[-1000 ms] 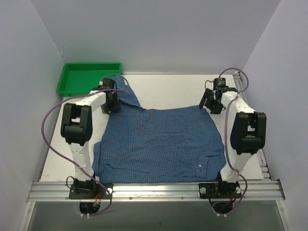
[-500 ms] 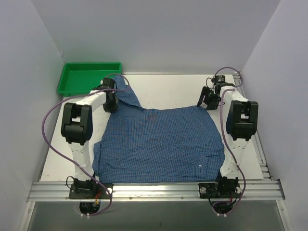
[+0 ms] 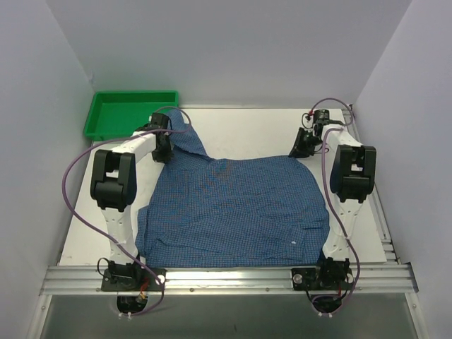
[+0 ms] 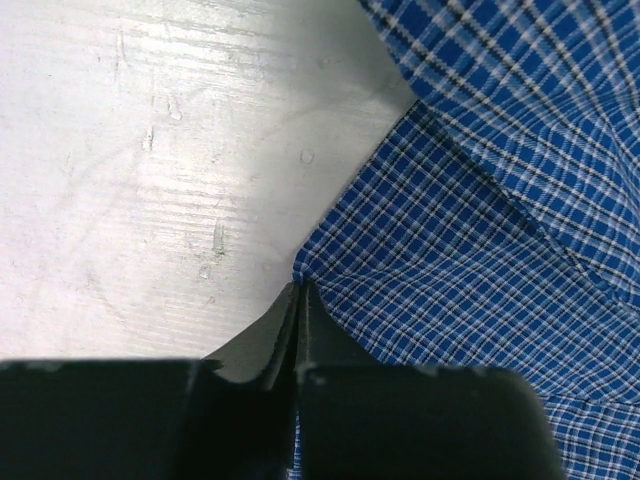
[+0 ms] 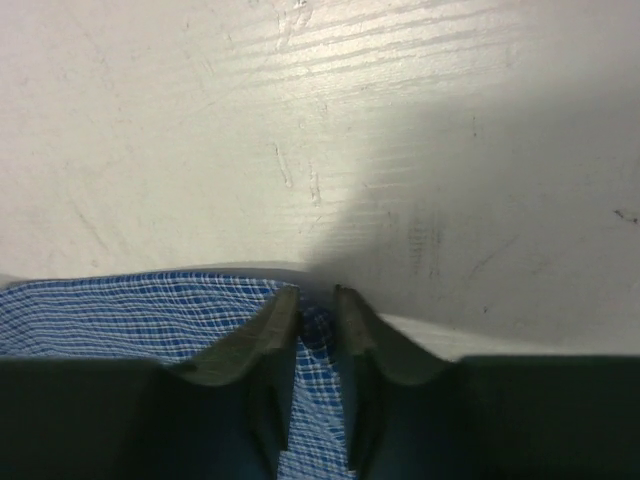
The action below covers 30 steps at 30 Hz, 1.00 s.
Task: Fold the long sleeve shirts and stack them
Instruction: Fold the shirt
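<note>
The long sleeve shirt (image 3: 233, 205), blue fine-checked cloth, lies spread flat across the table's middle, with one part running up to the far left. My left gripper (image 3: 164, 152) sits at that far-left part. In the left wrist view its jaws (image 4: 299, 287) are pressed together on the shirt's edge (image 4: 480, 230). My right gripper (image 3: 300, 148) is at the shirt's far right corner. In the right wrist view it (image 5: 316, 292) stands nearly closed, with a bunched fold of the checked cloth (image 5: 140, 310) pinched between the fingers.
A green plastic tray (image 3: 123, 113) sits at the far left corner, just behind the left gripper. Bare white table (image 3: 247, 131) lies behind the shirt. Walls close in on three sides, and a metal rail runs along the near edge.
Both grippers have closed onto the cloth. The right gripper moved a little farther back and down to the shirt's corner. The left arm stayed put.
</note>
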Motion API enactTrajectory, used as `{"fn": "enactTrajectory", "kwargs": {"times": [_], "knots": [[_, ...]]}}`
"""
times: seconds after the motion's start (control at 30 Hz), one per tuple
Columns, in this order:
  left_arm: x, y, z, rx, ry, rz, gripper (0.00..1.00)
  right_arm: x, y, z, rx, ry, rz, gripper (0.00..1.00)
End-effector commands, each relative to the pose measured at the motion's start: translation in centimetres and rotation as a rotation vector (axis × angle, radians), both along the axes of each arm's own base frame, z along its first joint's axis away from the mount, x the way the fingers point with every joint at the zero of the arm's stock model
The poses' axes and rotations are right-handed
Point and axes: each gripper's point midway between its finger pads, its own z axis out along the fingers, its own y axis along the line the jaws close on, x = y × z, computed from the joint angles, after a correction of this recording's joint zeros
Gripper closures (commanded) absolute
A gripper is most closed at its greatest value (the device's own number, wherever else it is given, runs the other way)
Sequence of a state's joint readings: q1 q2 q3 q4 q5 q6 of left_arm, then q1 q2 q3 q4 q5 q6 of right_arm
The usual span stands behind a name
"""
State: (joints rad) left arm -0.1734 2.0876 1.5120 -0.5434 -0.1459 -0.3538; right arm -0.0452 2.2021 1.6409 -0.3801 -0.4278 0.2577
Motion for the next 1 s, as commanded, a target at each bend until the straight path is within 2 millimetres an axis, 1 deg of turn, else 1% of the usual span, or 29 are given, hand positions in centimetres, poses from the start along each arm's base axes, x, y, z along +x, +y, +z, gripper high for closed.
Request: {"fn": "enactTrajectory", "kwargs": {"times": [0.0, 0.03, 0.07, 0.1, 0.17, 0.2, 0.23, 0.27, 0.3, 0.33, 0.37, 0.4, 0.43, 0.47, 0.5, 0.53, 0.57, 0.6, 0.67, 0.7, 0.73, 0.77, 0.8, 0.83, 0.87, 0.9, 0.93, 0.97], "knots": [[-1.3, -0.3, -3.3, -0.020, 0.091, -0.031, 0.97, -0.3, 0.3, 0.5, 0.008, 0.021, 0.025, 0.89], [-1.0, -0.3, -2.8, -0.020, 0.077, -0.036, 1.00, -0.3, 0.2, 0.9, 0.003, 0.015, 0.028, 0.92], [-0.9, -0.3, -2.5, -0.019, 0.073, -0.039, 1.00, 0.0, 0.0, 1.3, -0.007, 0.000, 0.029, 0.95], [-0.5, -0.3, -1.6, -0.020, 0.051, -0.043, 1.00, 0.1, 0.0, 1.6, -0.010, -0.008, 0.031, 1.00], [0.0, -0.4, -0.4, -0.017, 0.026, -0.054, 1.00, 0.3, -0.4, 2.6, -0.034, -0.034, 0.034, 1.00], [0.2, -0.3, 0.6, -0.018, 0.005, -0.055, 1.00, 0.3, -0.6, 3.0, -0.041, -0.039, 0.033, 1.00], [0.4, -0.4, 1.2, -0.019, -0.010, -0.060, 1.00, 0.4, -0.7, 3.9, -0.050, -0.061, 0.034, 1.00], [0.6, -0.5, 2.5, -0.024, -0.037, -0.063, 1.00, 0.3, -0.8, 4.5, -0.057, -0.072, 0.032, 1.00], [0.7, -0.5, 3.2, -0.027, -0.052, -0.063, 1.00, 0.1, -1.1, 4.7, -0.066, -0.073, 0.028, 1.00], [0.8, -0.5, 3.7, -0.028, -0.062, -0.063, 1.00, 0.1, -1.1, 5.7, -0.074, -0.098, 0.028, 1.00], [0.8, -0.6, 4.7, -0.033, -0.087, -0.063, 1.00, 0.0, -1.3, 6.0, -0.082, -0.102, 0.024, 1.00], [0.8, -0.5, 5.1, -0.035, -0.093, -0.059, 1.00, -0.1, -1.5, 7.0, -0.094, -0.121, 0.018, 1.00], [0.7, -0.5, 5.4, -0.036, -0.099, -0.058, 1.00, -0.4, -1.5, 7.0, -0.098, -0.122, 0.018, 1.00], [0.6, -0.6, 6.2, -0.039, -0.114, -0.058, 1.00, -0.5, -1.5, 7.3, -0.097, -0.123, 0.014, 1.00], [0.2, -0.4, 6.0, -0.038, -0.107, -0.053, 1.00, -0.8, -1.5, 7.5, -0.094, -0.124, 0.010, 1.00], [0.0, -0.4, 6.4, -0.039, -0.115, -0.051, 1.00, -1.2, -1.5, 7.7, -0.093, -0.126, 0.007, 1.00], [-0.2, -0.2, 7.3, -0.038, -0.134, -0.046, 1.00, -1.4, -1.6, 7.9, -0.095, -0.127, 0.003, 1.00], [-0.6, -0.1, 7.2, -0.034, -0.129, -0.044, 1.00, -1.7, -1.5, 8.4, -0.097, -0.136, -0.002, 1.00], [-0.9, 0.0, 7.8, -0.031, -0.141, -0.043, 1.00, -2.5, -1.7, 8.0, -0.108, -0.128, -0.010, 1.00], [-1.1, 0.2, 8.7, -0.030, -0.160, -0.041, 1.00, -2.8, -1.8, 8.1, -0.111, -0.129, -0.015, 1.00], [-1.4, 0.1, 8.8, -0.030, -0.161, -0.044, 1.00, -2.9, -1.8, 8.8, -0.114, -0.149, -0.025, 1.00], [-1.5, 0.2, 9.5, -0.032, -0.176, -0.042, 1.00, -3.5, -1.9, 8.3, -0.115, -0.138, -0.029, 1.00], [-1.7, 0.3, 9.8, -0.032, -0.183, -0.040, 1.00, -3.6, -1.9, 8.9, -0.116, -0.157, -0.032, 1.00], [-2.0, 0.3, 9.7, -0.032, -0.180, -0.042, 1.00, -3.8, -1.9, 9.0, -0.116, -0.157, -0.039, 1.00], [-2.3, 0.4, 10.3, -0.032, -0.191, -0.039, 1.00, -4.0, -2.0, 9.1, -0.121, -0.160, -0.046, 1.00], [-2.5, 0.5, 10.4, -0.035, -0.194, -0.033, 1.00, -4.7, -2.0, 8.6, -0.125, -0.145, -0.051, 1.00], [-3.0, 0.5, 10.2, -0.035, -0.188, -0.031, 1.00, -4.9, -2.2, 9.0, -0.131, -0.158, -0.057, 1.00], [-3.3, 0.6, 10.7, -0.039, -0.199, -0.028, 1.00, -5.1, -2.4, 9.0, -0.143, -0.158, -0.068, 1.00]]}}
